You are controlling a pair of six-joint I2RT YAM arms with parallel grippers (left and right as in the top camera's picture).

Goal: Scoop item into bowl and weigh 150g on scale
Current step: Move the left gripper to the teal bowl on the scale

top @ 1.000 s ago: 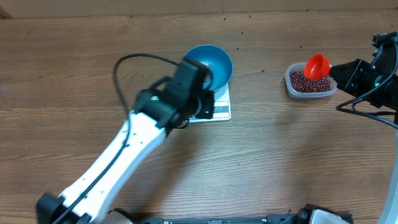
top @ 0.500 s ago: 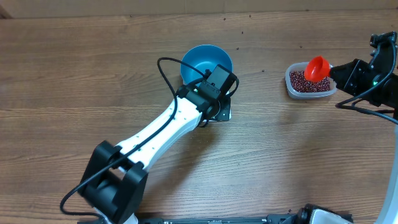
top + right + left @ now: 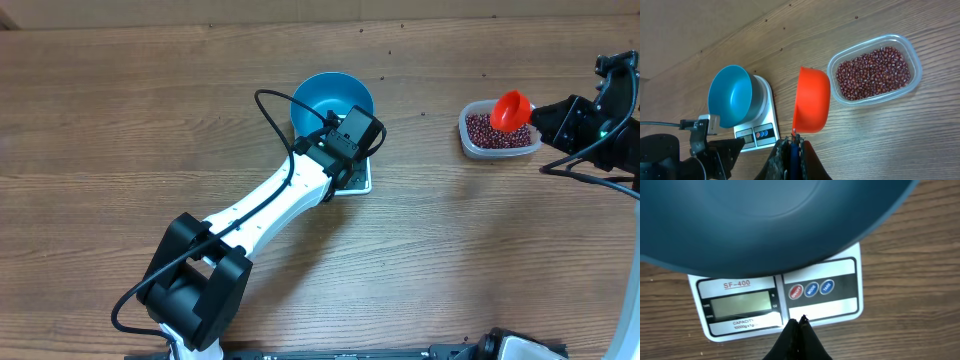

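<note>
The blue bowl (image 3: 330, 98) stands on the white scale (image 3: 361, 181); in the left wrist view the bowl (image 3: 775, 220) fills the top above the scale's display and button panel (image 3: 780, 299). My left gripper (image 3: 798, 323) is shut and empty, its tips at the panel's front edge just below the three round buttons (image 3: 811, 288). From overhead the left gripper (image 3: 346, 163) covers most of the scale. My right gripper (image 3: 794, 142) is shut on the handle of a red scoop (image 3: 813, 100), held beside the clear tub (image 3: 917, 70) of maroon beans (image 3: 873, 71).
The tub (image 3: 465, 140) sits at the table's right, with the scoop (image 3: 508, 107) and right gripper (image 3: 546, 114) over its right end. A black cable (image 3: 272, 105) loops off the left arm next to the bowl. A few stray beans (image 3: 386, 53) lie behind the bowl.
The left arm has come down, lowering its shut gripper to the scale's front panel. The right arm and scoop have not moved.
</note>
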